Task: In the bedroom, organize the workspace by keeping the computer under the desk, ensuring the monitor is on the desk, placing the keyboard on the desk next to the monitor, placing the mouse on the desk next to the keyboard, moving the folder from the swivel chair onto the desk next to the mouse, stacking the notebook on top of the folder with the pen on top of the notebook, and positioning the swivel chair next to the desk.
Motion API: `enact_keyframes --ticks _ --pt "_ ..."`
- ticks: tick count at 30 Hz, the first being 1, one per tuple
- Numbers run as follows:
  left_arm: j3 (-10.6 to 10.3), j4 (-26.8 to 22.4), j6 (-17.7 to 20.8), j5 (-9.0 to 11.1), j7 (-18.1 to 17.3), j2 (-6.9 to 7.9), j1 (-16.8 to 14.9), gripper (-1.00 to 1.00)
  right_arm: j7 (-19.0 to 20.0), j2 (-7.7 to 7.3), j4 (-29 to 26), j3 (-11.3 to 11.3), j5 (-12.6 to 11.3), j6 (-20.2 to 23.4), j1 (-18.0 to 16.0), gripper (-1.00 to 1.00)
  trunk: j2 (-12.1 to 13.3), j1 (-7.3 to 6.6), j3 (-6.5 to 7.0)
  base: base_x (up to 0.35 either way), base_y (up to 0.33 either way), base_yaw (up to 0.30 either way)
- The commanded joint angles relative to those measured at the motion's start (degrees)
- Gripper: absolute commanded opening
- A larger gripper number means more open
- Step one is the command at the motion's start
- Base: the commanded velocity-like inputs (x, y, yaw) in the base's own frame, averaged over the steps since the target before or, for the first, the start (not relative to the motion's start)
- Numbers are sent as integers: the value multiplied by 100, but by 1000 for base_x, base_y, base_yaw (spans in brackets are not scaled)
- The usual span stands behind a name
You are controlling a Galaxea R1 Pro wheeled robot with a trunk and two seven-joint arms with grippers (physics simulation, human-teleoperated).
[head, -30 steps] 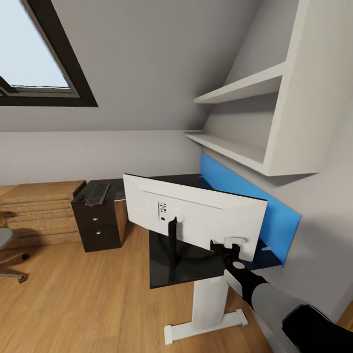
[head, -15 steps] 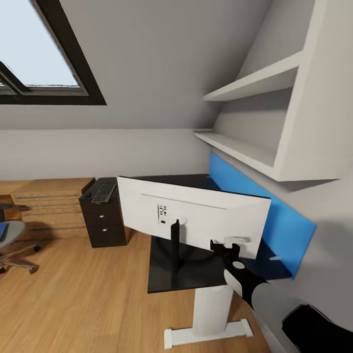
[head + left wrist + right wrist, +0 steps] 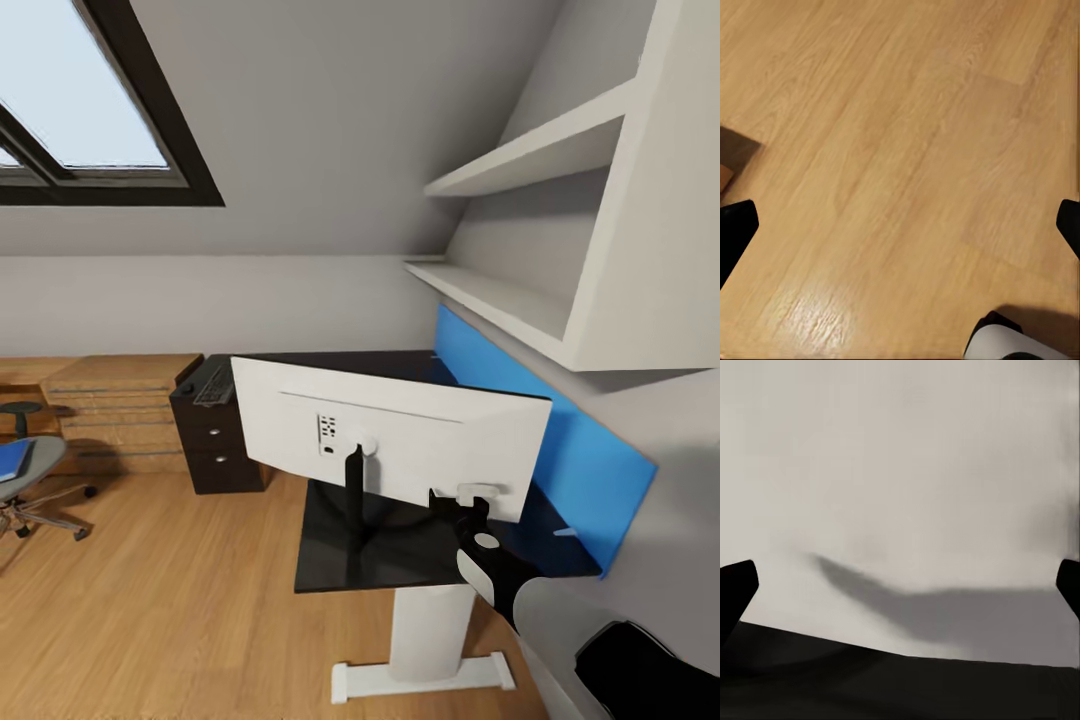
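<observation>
The right gripper (image 3: 478,497), open and empty, is at the lower edge of the large white-backed flat monitor (image 3: 390,432) standing on the glossy black desk (image 3: 340,560). If bumped, it could slip or topple. The left gripper (image 3: 900,225) hangs spread apart over plank floor.

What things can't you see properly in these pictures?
- Monitor screen: head view shows just its white back.
- Keyboard on the black drawer unit: keys too small to read.
- Swivel chair and blue folder: cut off by the picture's edge.
- Right gripper: at the monitor's lower edge, contact unclear.
</observation>
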Motion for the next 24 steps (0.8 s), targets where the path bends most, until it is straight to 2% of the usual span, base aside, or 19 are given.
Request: enact_keyframes --ticks 1,6,11,16,24 --pt "-48 -15 -13 58 5 3 5 100 -31 0 2 45 -38 -16 -5 100 -7 1 -16 0 -301 90" --pt "-48 -15 -7 50 12 -4 3 100 -29 0 3 48 -38 -16 -5 100 -7 1 -55 75 -310 79" --pt "-48 -15 -9 48 4 0 4 100 -28 -2 2 49 -38 -16 -5 100 -7 1 -63 236 -208 14" --pt "-48 -15 -5 55 4 1 3 100 -28 -1 3 51 -38 -19 -5 100 -7 1 -64 205 -81 2" --pt "-48 -15 -12 50 -1 -1 3 100 -28 14 21 59 -31 -187 -5 100 -7 1 -64 27 -9 0"
